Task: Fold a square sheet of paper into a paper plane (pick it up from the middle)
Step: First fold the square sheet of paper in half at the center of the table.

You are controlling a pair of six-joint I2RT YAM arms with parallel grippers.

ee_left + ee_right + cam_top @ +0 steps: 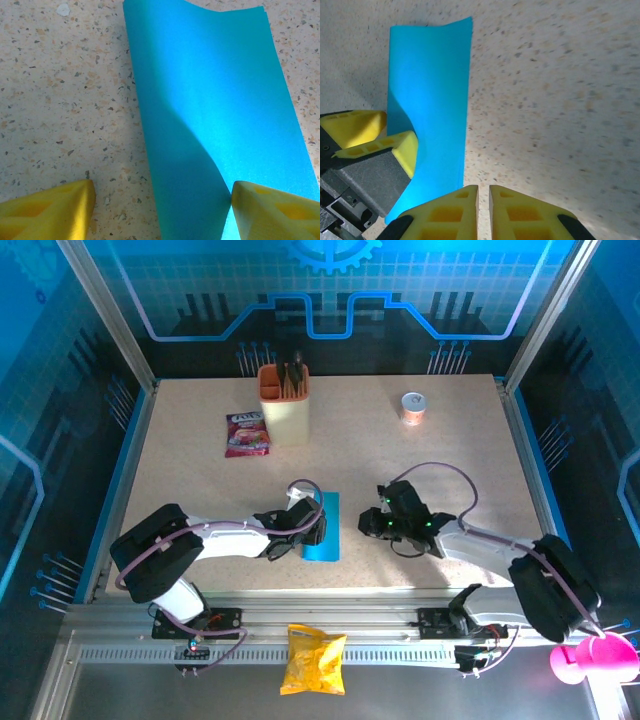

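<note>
Left gripper [163, 200], jaws apart, straddles the left edge of the square sheet of paper [210, 100], with one finger on it and one on the table [60, 100]. Right gripper [483, 200], fingers together and empty, waits beside it. Advisable: flatten the crease before folding corners. The sheet lies between the arms, halved into a narrow cyan strip, upper layer bowed.

You have the sheet of paper [324, 525] lying front and centre on the table [450, 470], the left gripper [162, 192] straddling its left edge and the right gripper [483, 197] just beside its right edge. Behind it stands the holder [284, 405], with the snack packet [247, 434] just left of it and 1 small roll [413, 407] at the back right. The crisp bag [314, 658] lies on the rail before the table.
</note>
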